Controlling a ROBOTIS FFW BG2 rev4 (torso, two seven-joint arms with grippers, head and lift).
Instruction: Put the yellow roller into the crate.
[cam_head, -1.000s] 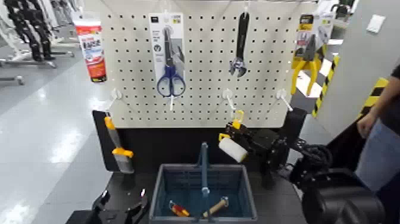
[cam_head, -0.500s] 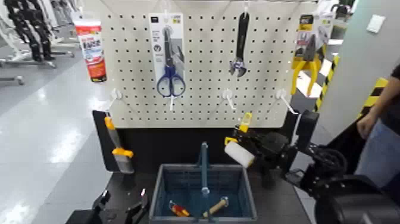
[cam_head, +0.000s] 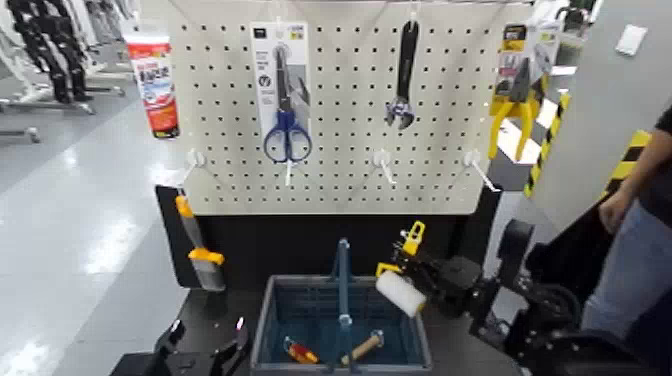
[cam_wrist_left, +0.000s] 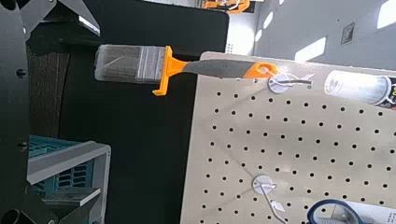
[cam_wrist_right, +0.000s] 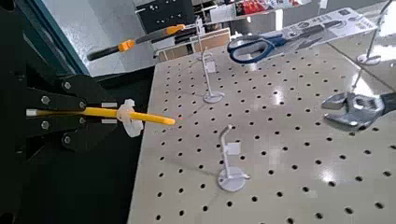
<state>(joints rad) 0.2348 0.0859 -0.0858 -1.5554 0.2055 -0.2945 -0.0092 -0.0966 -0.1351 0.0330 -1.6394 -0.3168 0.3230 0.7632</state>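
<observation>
The yellow roller (cam_head: 401, 293) has a white sleeve and a yellow handle that points up toward the pegboard. My right gripper (cam_head: 436, 272) is shut on its handle and holds the sleeve just above the far right corner of the crate (cam_head: 262, 330). The right wrist view shows the yellow handle (cam_wrist_right: 98, 114) clamped between the dark fingers. The crate is dark blue-grey with an upright centre handle; one corner (cam_wrist_left: 65, 173) shows in the left wrist view. My left gripper (cam_head: 205, 348) rests open and empty low at the crate's left.
The pegboard (cam_head: 340, 170) holds scissors (cam_head: 287, 135), a wrench (cam_head: 403, 95), yellow pliers (cam_head: 515, 100), a tube (cam_head: 155, 80) and bare hooks. An orange-handled brush (cam_head: 197, 250) hangs at the left. Two small tools (cam_head: 362, 347) lie in the crate. A person (cam_head: 640, 230) stands at the right.
My right gripper has carried the roller away from the pegboard, so the sleeve now hangs at the crate's right rim. The left arm has not moved.
</observation>
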